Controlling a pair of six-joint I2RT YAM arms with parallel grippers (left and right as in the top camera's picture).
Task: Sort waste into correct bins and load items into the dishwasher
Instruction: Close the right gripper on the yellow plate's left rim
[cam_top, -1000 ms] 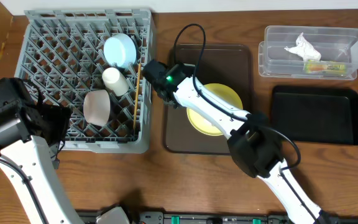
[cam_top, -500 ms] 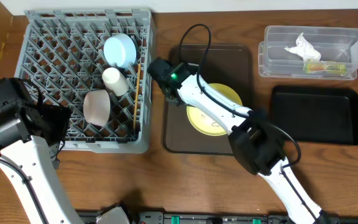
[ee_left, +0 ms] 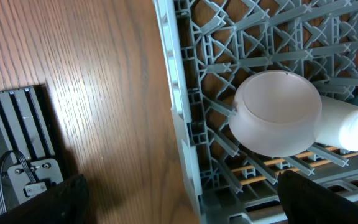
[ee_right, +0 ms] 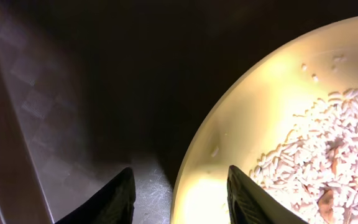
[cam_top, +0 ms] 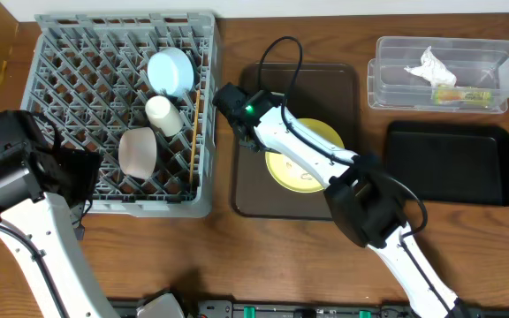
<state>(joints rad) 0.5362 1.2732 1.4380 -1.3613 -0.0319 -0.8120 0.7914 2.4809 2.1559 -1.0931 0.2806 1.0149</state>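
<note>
The right end effector (ee_right: 182, 198) is partly open over the brown serving tray (cam_top: 253, 190) in the middle of the tabletop. In the right wrist view its two fingers (ee_right: 118, 198) stand on either side of the left rim of the pale yellow plate (cam_top: 321, 134): one is over the bare tray floor, the other over the plate's inner surface. Nothing is clamped between them, and I cannot tell whether either finger touches the plate. The beige rice grains (ee_right: 319, 146) lie heaped on the plate, just beyond the finger on the plate side and towards the plate's middle.

The left end effector (ee_left: 184, 180) is wide open and holds nothing. It hangs above the near left edge of the grey dish rack (cam_top: 60, 53), which fills the far left corner of the tabletop. Inside the rack, ahead of those fingers, the white bowl (cam_top: 137, 152) lies on its side with the white cup (cam_top: 162, 115) just beyond it. The light blue bowl (cam_top: 170, 72) is farther back, and the chopsticks (cam_top: 193, 141) run along the rack's right wall.

At the far right corner, the clear tub (cam_top: 387, 84) holds the crumpled napkin (cam_top: 431, 64) and the yellow-green wrapper (cam_top: 459, 94). The black tray (cam_top: 449, 163) lies just in front of it along the right edge, well apart from both end effectors.
</note>
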